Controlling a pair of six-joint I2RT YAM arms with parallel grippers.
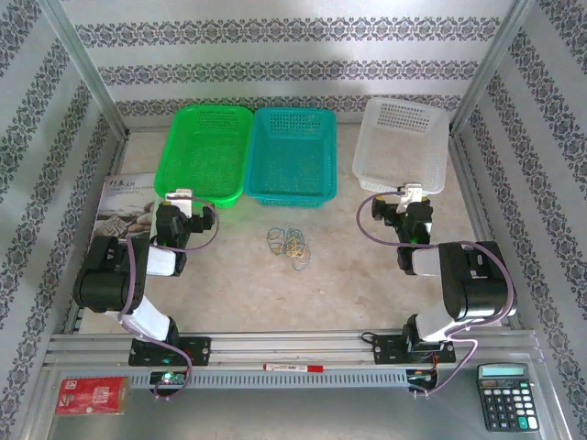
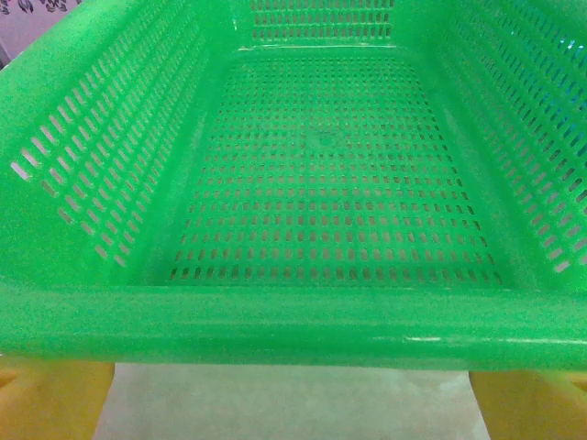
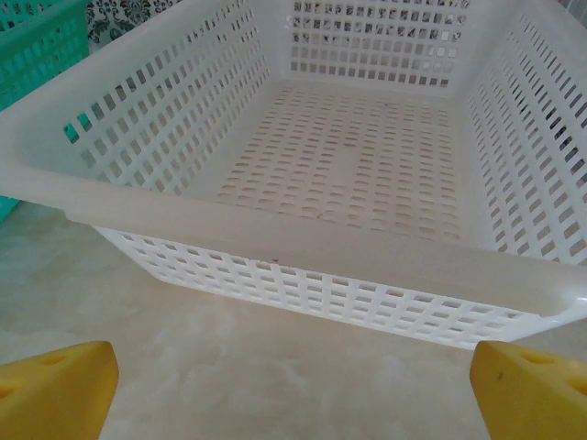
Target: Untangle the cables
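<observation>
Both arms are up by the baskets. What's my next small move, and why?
Probably swing the left gripper toward the cables: they sit tangled on the table before the teal basket, untouched, while its open fingers face the green basket instead.

bright even light, soft shadows, wrist views slightly soft, mild glare on wallpaper

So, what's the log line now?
thin curled cables: tangled, untouched; left fingers: open, facing green plastic basket; right fingers: open, facing white plastic basket

Lab robot test bench.
Aluminium frame rails and patterned panel walls box the table; calculator at 5 o'clock, marker at 6 o'clock.
</observation>
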